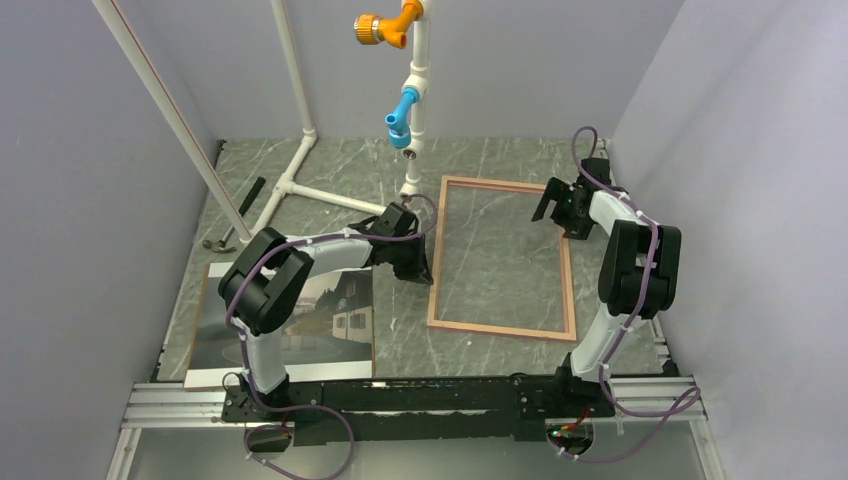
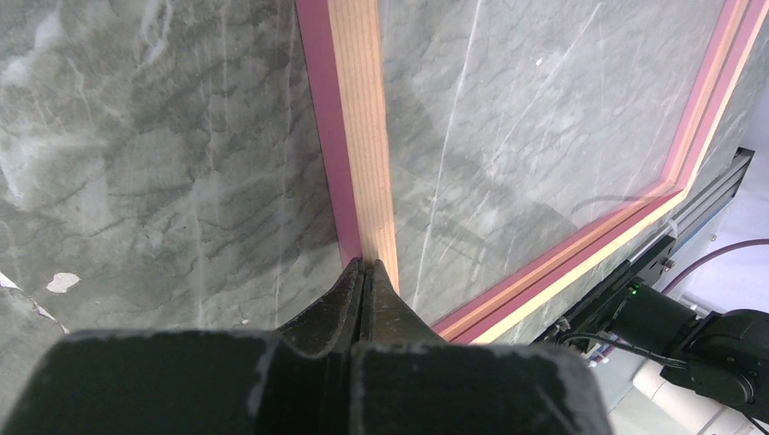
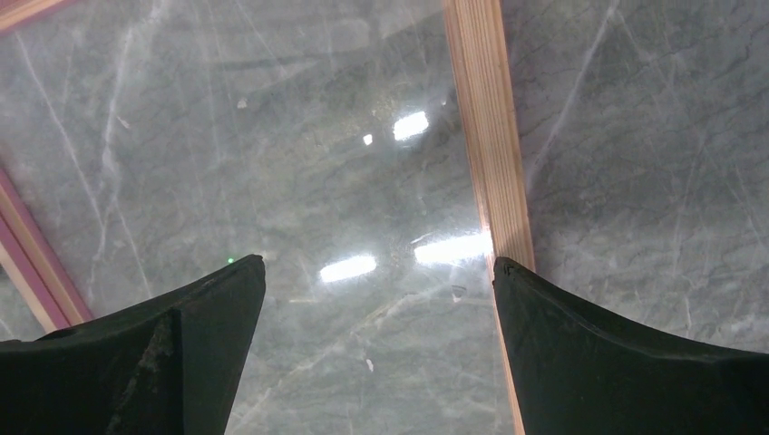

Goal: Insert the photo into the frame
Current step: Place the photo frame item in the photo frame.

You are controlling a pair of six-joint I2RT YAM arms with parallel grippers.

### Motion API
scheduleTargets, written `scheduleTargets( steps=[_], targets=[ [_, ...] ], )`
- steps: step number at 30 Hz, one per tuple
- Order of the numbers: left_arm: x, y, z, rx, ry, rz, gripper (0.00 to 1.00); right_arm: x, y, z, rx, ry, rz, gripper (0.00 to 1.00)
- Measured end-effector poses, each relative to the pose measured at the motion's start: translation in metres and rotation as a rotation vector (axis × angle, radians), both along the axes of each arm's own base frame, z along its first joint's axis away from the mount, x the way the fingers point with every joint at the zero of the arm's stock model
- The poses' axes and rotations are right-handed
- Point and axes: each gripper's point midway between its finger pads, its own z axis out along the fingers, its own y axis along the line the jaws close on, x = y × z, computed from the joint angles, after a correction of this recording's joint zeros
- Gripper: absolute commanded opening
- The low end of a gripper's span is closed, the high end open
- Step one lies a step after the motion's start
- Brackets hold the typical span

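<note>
The frame [image 1: 500, 330] lies flat on the marble table, tan wood side up, with its clear pane showing the stone beneath. My left gripper [image 1: 415, 265] is shut, and its tips [image 2: 367, 265] rest against the frame's left rail [image 2: 363, 118] with nothing between them. Over the frame's far right corner hovers my right gripper [image 1: 558, 205], open. In its wrist view the gripper [image 3: 376, 267] spans the pane, and the right fingertip [image 3: 508, 272] sits at the tan rail [image 3: 485, 118]. The photo [image 1: 340, 305] of a white house lies at the near left, partly hidden by my left arm.
A white pipe stand [image 1: 300, 185] with orange [image 1: 385, 25] and blue [image 1: 402, 110] fittings rises at the back. A hammer [image 1: 225, 240] lies by the left wall. Grey walls close in on both sides, and the arms' mounting rail [image 1: 420, 395] runs along the near edge.
</note>
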Motion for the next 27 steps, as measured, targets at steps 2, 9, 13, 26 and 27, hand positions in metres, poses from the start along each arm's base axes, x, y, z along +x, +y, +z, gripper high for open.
scheduleTargets(
  steps=[2, 9, 13, 26, 27],
  targets=[
    [0.0, 0.0, 0.0, 0.0, 0.0, -0.003, 0.0, 0.001, 0.001, 0.001, 0.01, -0.012, 0.007, 0.94],
    [-0.001, 0.001, 0.0, 0.002, 0.001, -0.011, 0.0, 0.009, 0.004, 0.0, 0.025, -0.048, 0.029, 0.89],
    [-0.001, 0.001, 0.0, 0.003, 0.002, -0.013, 0.0, 0.008, 0.004, -0.005, 0.009, -0.039, 0.035, 0.83],
    [-0.002, 0.002, 0.0, 0.005, 0.002, -0.015, 0.0, 0.01, 0.005, -0.01, -0.068, -0.019, 0.038, 0.73],
    [-0.002, 0.002, 0.0, 0.005, 0.003, -0.015, 0.0, 0.01, 0.006, -0.01, -0.067, -0.018, 0.039, 0.72]
  ],
)
